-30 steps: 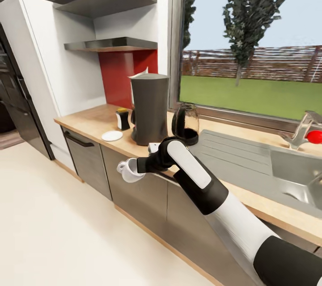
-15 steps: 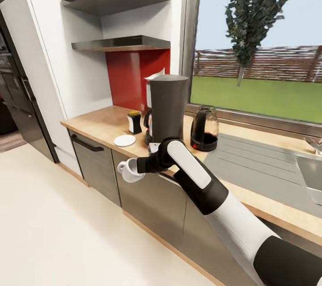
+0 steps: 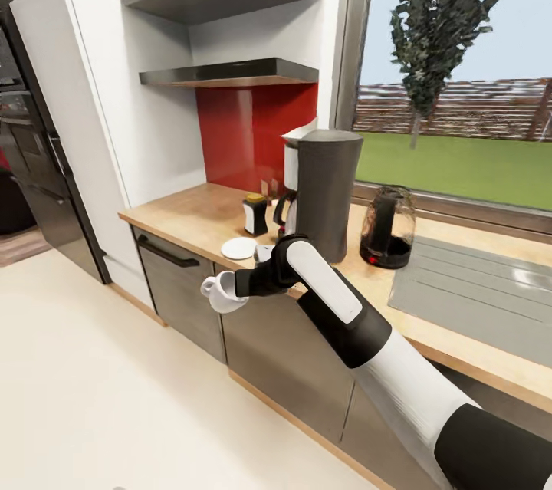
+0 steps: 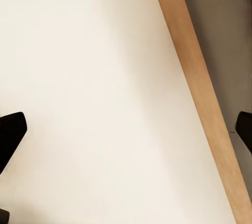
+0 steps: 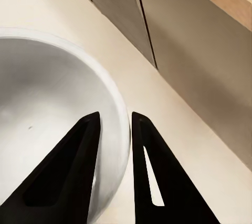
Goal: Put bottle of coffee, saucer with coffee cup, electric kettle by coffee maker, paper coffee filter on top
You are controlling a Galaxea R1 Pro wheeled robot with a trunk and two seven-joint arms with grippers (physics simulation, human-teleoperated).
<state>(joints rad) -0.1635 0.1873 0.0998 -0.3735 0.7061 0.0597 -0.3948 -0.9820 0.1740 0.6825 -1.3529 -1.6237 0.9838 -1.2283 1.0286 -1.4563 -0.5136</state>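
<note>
A: Right gripper?
B: Black tapered fingers pinch the smooth white coffee cup by its rim, off the wooden countertop.
A: Left gripper?
B: Fingers spread wide over the cream floor.

We see a tall white cabinet standing at the left end of the wooden countertop, with a dark oven column beside it. Two dark shelves hang above a red backsplash. Grey cabinet fronts run below the counter, one with a dark handle. A steel drainboard lies at the right. Through the window we see a tree, a lawn and a fence. The floor is pale cream.
</note>
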